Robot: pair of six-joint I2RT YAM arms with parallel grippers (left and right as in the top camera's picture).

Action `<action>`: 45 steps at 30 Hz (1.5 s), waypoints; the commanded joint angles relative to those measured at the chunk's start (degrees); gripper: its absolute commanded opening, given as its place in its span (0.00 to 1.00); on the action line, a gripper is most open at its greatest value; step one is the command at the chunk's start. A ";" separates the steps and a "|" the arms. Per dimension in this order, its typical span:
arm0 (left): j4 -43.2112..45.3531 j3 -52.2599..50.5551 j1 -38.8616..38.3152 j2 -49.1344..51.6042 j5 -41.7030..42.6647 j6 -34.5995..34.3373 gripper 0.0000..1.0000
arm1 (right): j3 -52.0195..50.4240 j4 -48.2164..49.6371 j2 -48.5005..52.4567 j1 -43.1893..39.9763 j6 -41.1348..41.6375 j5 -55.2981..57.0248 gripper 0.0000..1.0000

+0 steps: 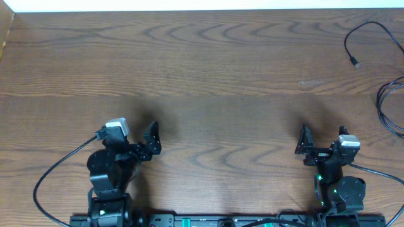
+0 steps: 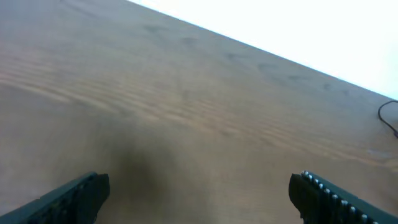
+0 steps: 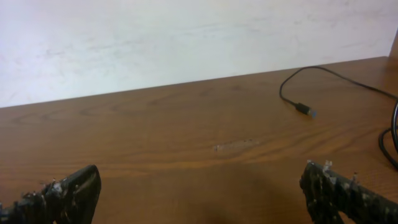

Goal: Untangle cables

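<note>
The cables lie at the table's far right. One thin black cable (image 1: pixel 365 26) curves down to a small plug (image 1: pixel 356 63). It also shows in the right wrist view as the black cable (image 3: pixel 329 73) with its plug (image 3: pixel 303 109). More black cable loops (image 1: pixel 386 107) run off the right edge, seen again as cable loops (image 3: pixel 390 134). A bit of black cable (image 2: pixel 388 116) shows at the right edge of the left wrist view. My left gripper (image 1: pixel 153 140) (image 2: pixel 199 193) and my right gripper (image 1: pixel 323 134) (image 3: pixel 200 193) hang open and hold nothing, near the front edge and far from the cables.
The brown wooden table (image 1: pixel 202 75) ends at a white wall strip (image 1: pixel 202 4) along its far edge. Thicker black leads (image 1: pixel 53 170) trail from the arm bases at the front.
</note>
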 commanded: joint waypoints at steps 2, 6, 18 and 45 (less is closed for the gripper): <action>6.10 -2.58 -1.62 -1.25 1.70 3.15 0.98 | -0.24 -0.07 -0.39 -0.50 0.15 0.09 0.99; 10.82 -4.57 -2.82 -2.12 1.49 4.92 0.98 | -0.24 -0.04 -0.39 -0.50 0.15 0.09 0.99; 11.10 -8.96 -5.01 -12.74 -4.26 9.38 0.98 | -0.24 -0.07 -0.39 -0.50 0.15 0.09 0.99; 0.11 -12.96 -4.98 -24.90 -14.67 10.23 0.98 | -0.24 -0.07 -0.39 -0.50 0.15 0.09 0.99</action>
